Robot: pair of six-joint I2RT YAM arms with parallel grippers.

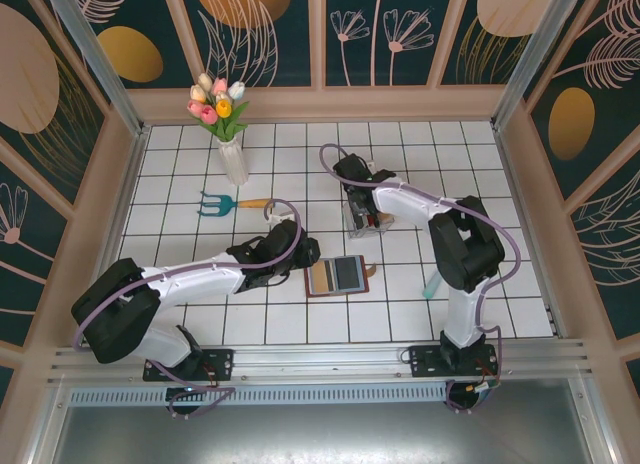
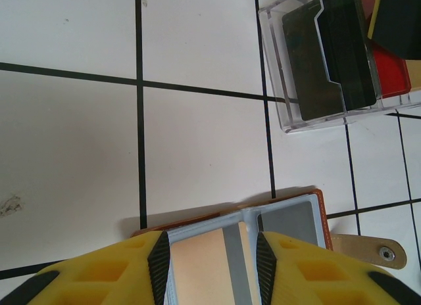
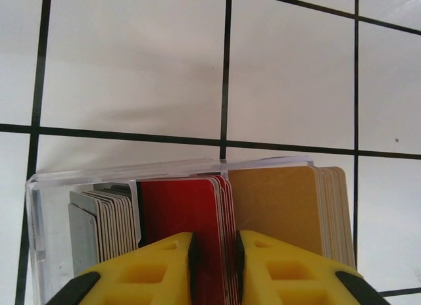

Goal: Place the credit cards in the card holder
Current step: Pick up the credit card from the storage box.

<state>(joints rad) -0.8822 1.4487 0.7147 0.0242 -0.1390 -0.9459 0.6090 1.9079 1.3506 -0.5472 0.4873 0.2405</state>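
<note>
Closest to the arms, the small brown leather wallet (image 1: pixel 337 276) lies open and flat on the white tiled table (image 1: pixel 180 164). Its long side runs left to right, and its snap tab (image 2: pixel 368 249) sticks out to the right. The left gripper (image 2: pixel 212 251) is at the wallet's left half. Its jaws are about half open, both pads above the wallet. They are not squeezing it.

A bit farther back stands the clear plastic card rack (image 3: pixel 46 187). The thin red plastic cards (image 3: pixel 177 210) stand in its middle, with tan cards (image 3: pixel 273 206) beside them. The right gripper (image 3: pixel 216 246) is right at the red ones, so the right arm is the closer one. Its jaws are narrow and seem to pinch the red cards. From there the wallet lies nearer the arms and a little left.
</note>
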